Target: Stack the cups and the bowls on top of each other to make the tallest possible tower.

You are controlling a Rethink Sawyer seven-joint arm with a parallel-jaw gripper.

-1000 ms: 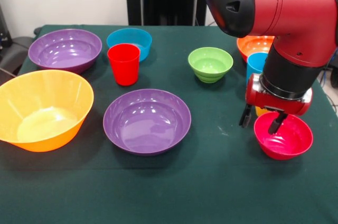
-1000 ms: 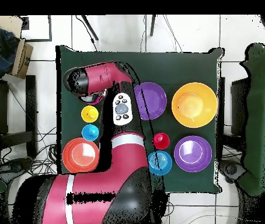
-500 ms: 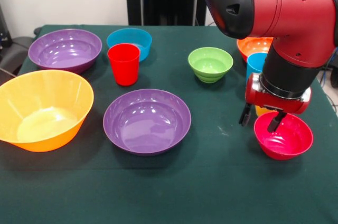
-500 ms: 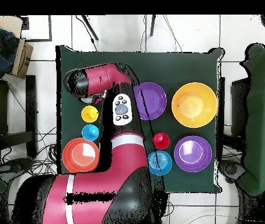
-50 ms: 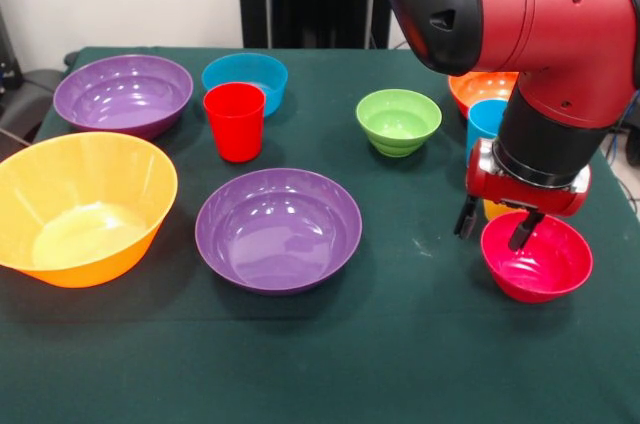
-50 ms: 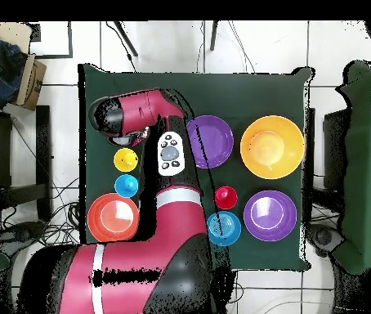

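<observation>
Tool point(image 5: 496, 227) spread wide over the pink bowl's point(image 5: 540, 264) rim!
One finger hangs inside the bowl, one outside its near-left wall; nothing gripped yet. Looks like the pickup step: next, lower and pinch the rim. Yellow cup point(image 6: 125, 159) and blue cup point(image 5: 484, 121) stand just behind on the counter point(image 5: 420, 344).

Two cameras here. Front one sits low and close across the green table point(image 5: 400, 364), looking steeply down, with the gripper point(image 5: 496, 227) hanging open-jawed at right, astride the pink bowl's point(image 5: 540, 266) near-left rim. Overhead one mounted high, looking straight down, far enough back to catch the whole table point(image 6: 279, 90) plus floor tiles around it; turned half round against the front view. Shared between both: tabletop, red cup point(image 5: 234, 121) point(image 6: 225, 196), both purple bowls, big yellow-orange bowl point(image 5: 80, 206) point(image 6: 271, 146). Jaws hidden under the arm point(image 6: 144, 110) from above.
</observation>
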